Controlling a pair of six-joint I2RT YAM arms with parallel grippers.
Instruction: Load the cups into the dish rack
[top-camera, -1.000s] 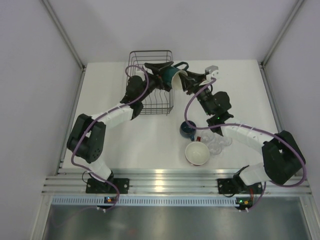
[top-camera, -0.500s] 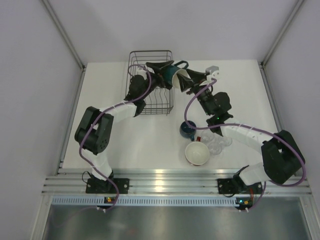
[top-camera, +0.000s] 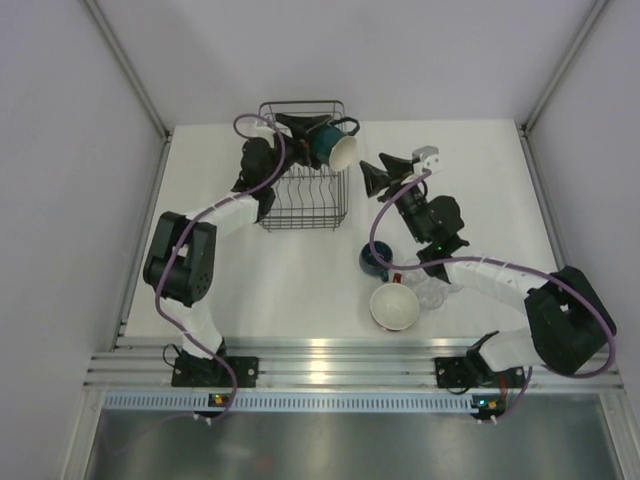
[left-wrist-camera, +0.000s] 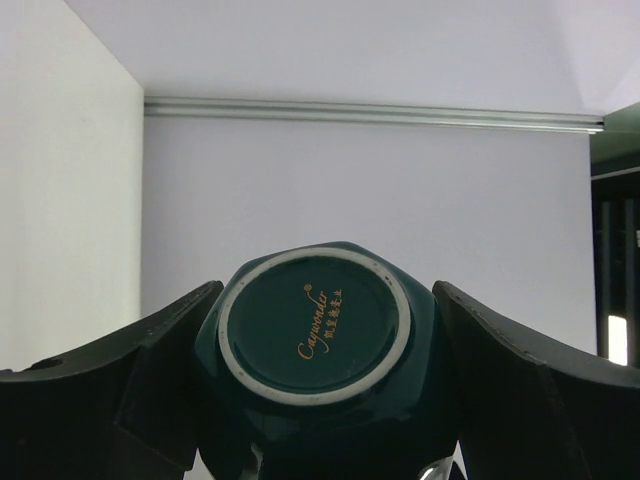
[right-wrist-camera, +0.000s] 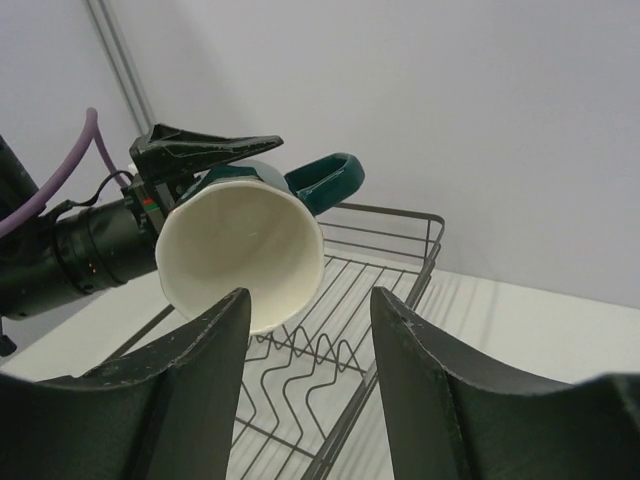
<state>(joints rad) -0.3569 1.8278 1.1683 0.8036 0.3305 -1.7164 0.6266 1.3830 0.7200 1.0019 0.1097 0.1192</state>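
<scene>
Black fingers of the left tool (top-camera: 312, 135) are clamped on a glossy teal ceramic mug (top-camera: 338, 150), one finger on each side of its body, and the wrist view looks straight at its round base. The mug lies on its side in the air over the far right corner of the rectangular dark wire dish rack (top-camera: 303, 226), its white inside turned to the right. The rack stands on the white table (top-camera: 300, 280) with its row of upright prongs bare. Just right of the rack the right tool (top-camera: 375, 172) hovers with its fingers apart and nothing between them, facing the mug's mouth. Nearer, on the table, stand a small dark-blue handled cup (top-camera: 375, 260), a big round cup with a white inside (top-camera: 394, 307) and, beside it, a cluster of tiny clear glasses (top-camera: 432, 290).
</scene>
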